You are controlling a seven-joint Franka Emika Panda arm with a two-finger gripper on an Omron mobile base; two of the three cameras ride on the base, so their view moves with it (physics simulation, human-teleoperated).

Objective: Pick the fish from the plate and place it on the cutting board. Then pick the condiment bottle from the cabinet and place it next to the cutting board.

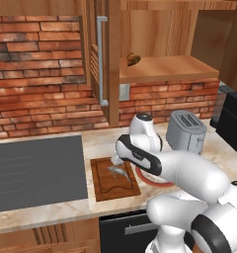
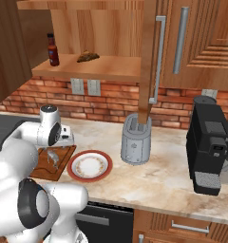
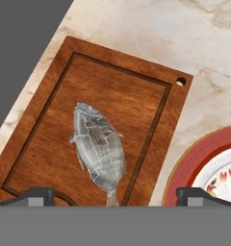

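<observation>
Silver fish [image 3: 99, 146] lies on the board [image 3: 50, 144], plate [image 2: 90, 166] bare, so step one looks done. Gripper [image 3: 110, 194] hangs above, fingers apart. Bottle [image 2: 52, 50] waits in the cabinet [image 2: 94, 69].

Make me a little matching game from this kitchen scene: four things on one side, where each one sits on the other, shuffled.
Things:
1. fish
2. condiment bottle
3. plate
4. toaster

Places:
A. on the counter between the cutting board and the toaster
B. on the cabinet shelf
C. on the cutting board
D. on the counter below the open cabinet door

Pairs: 1-C, 2-B, 3-A, 4-D
</observation>
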